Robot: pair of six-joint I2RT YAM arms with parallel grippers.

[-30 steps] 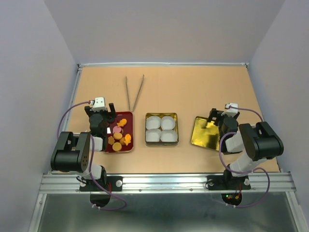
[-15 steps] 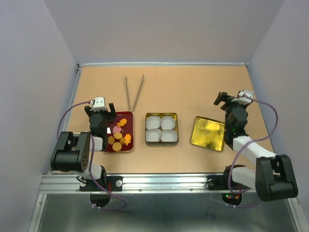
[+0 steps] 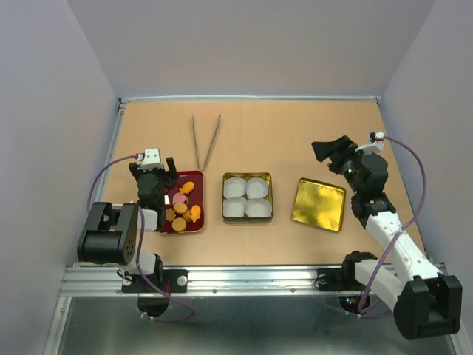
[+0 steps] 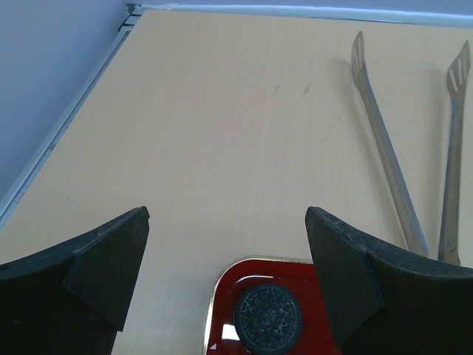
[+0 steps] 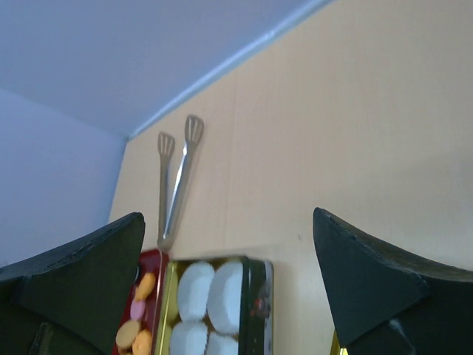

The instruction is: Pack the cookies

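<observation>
A tan table [image 3: 295, 133] is seen from above, with two black and white robot arms fixed at its near edge. The left gripper [image 3: 153, 174] hangs low over the far left end of a red tray [image 3: 194, 225]. Its claw is spread wide and has hold of nothing. The right gripper [image 3: 330, 148] is raised above the table, beyond a gold lid [image 3: 319, 204] lying flat. Its claw is also fully spread and empty.

A square tin [image 3: 272, 198] sits between the tray and the lid, apart from both. Metal tongs [image 3: 206, 140] lie on the table beyond the tin and the tray. Four white paper cups [image 3: 257, 186] fill the tin. The cookies [image 3: 180, 208], mostly orange with some pink, lie loose on the red tray. The left wrist view shows a dark cookie [image 4: 267, 321] at the tray's far edge, below the spread fingers.
</observation>
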